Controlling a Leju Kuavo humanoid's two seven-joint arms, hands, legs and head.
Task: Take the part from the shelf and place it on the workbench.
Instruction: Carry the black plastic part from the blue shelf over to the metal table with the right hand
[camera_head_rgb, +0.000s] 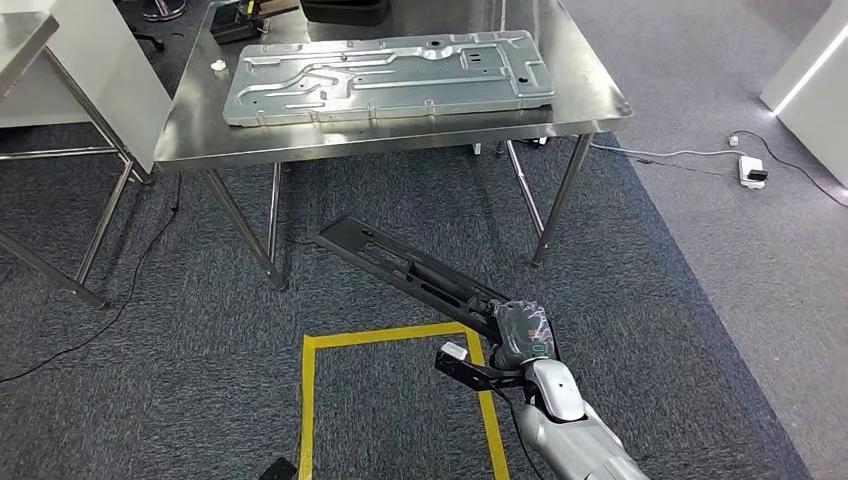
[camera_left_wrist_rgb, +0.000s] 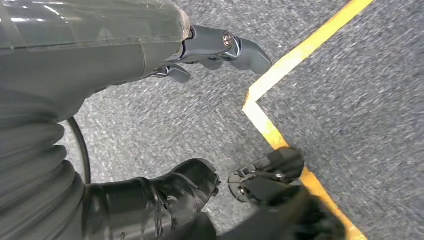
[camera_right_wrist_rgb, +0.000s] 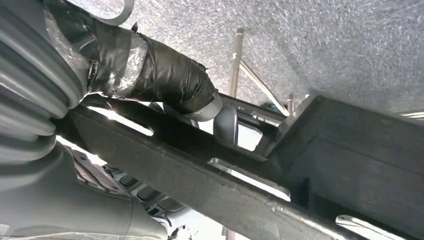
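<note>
Floor: grey carpet (camera_head_rgb: 200, 330), marked w/ a yellow tape outline (camera_head_rgb: 385, 337) just in front of the robot.
Table: steel table (camera_head_rgb: 590, 95) seen at the far side of the head view, on thin metal legs.
Metal panel: large stamped sheet-metal panel (camera_head_rgb: 390, 75) laid flat on the table top, covering part of it.
Part: long black slotted part (camera_head_rgb: 410, 268) held out over the carpet, well short of the table – far end aimed toward the table legs.
Right hand: right hand (camera_head_rgb: 520, 335) wrapped round the near end of the part; thumb (camera_right_wrist_rgb: 165, 75) seen pressed on its top face in the right wrist view.
Left hand: left hand (camera_left_wrist_rgb: 210, 50) seen above the carpet & tape – nothing held, fingers apart.
</note>
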